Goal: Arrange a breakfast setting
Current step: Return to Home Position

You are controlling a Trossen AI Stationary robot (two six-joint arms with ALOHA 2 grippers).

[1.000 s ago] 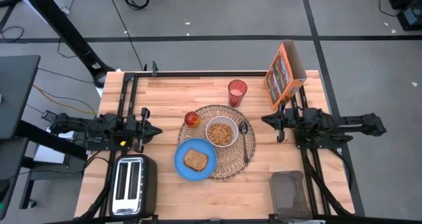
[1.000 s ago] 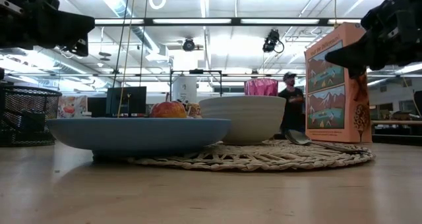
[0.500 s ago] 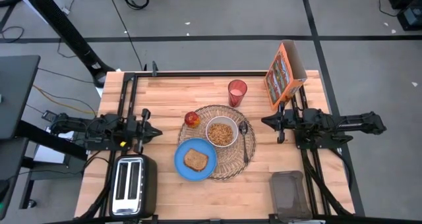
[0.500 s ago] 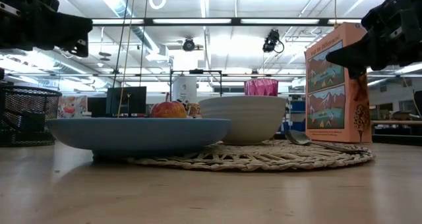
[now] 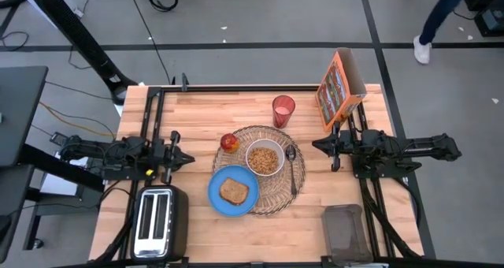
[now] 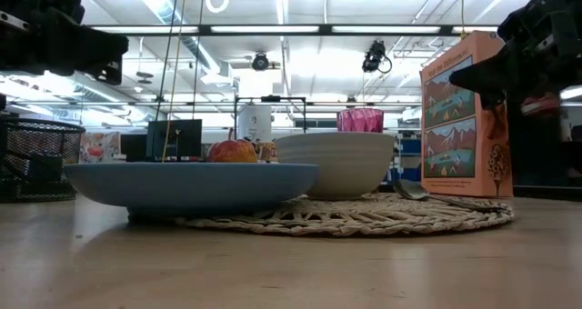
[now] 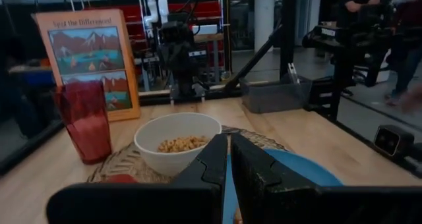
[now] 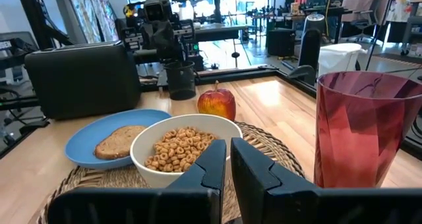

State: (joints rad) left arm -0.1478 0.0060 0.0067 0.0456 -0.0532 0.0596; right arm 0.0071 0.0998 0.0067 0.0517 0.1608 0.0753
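Nothing on the table [image 5: 197,110] is recorded as shifted since the earlier frames. One new entry is noted: a person's leg [image 5: 431,20] crossing the floor beyond the far right corner. It is matched in the low view by a dark shape behind the orange cereal box [image 5: 339,87].

- Left gripper [image 5: 190,159]: held over the table's left side, just beyond the black toaster [image 5: 160,221]. Fingers are drawn together to a thin slit and nothing is carried.
- Right gripper [image 5: 314,144]: held over the right side, apart from the setting. Fingers are likewise closed and empty.
- Round woven wicker placemat [image 5: 276,192]: laid at the table's centre.
- White bowl [image 5: 264,158]: set on the mat and filled with cereal.
- Metal spoon [image 5: 292,169]: laid on the mat just right of the bowl.
- Small blue plate [image 5: 216,197]: overlapped onto the mat's lower-left rim in the high view.
- Toast slice [image 5: 234,191]: placed on the plate.
- Red-yellow apple [image 5: 230,143]: placed at the mat's left rim, beside the bowl.
- Pink cup [image 5: 283,109]: stood on bare wood just past the mat's far edge.
- Cereal box: stood upright at the far right corner.

The setting is judged complete. With both arms drawn back and nothing held, only the parking of the arms is judged to remain.
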